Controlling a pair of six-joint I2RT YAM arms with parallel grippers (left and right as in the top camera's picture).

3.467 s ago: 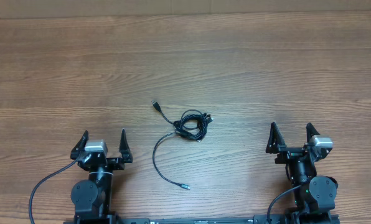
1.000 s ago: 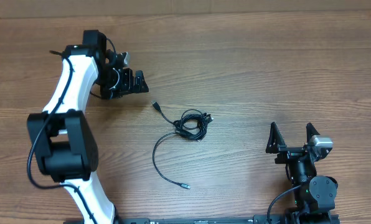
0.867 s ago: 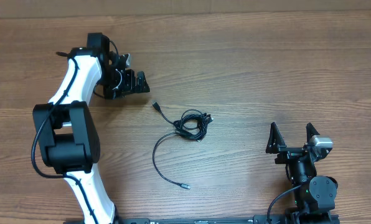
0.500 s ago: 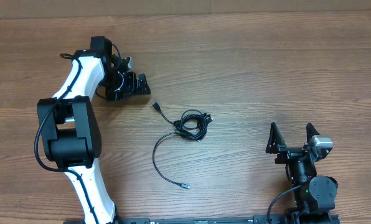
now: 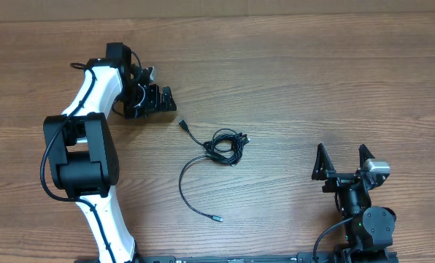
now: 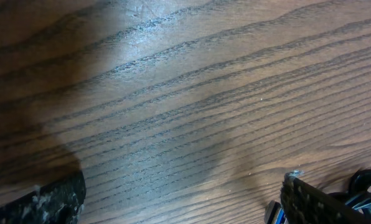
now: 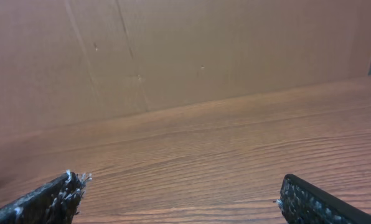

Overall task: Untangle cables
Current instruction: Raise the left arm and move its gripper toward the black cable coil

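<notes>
Overhead we see the cables (image 5: pixel 216 152) knotted in a small coil mid-way across the wooden surface (image 5: pixel 312 80), two loose tails trailing out, left fingers (image 5: pixel 165 95) spread wide near one plug end, holding nothing, right fingers (image 5: pixel 320 164) wide, empty, well apart.

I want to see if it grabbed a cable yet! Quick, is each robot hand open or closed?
Left gripper: open, holding nothing, not touching the cables.
Right gripper: open, holding nothing.
</notes>
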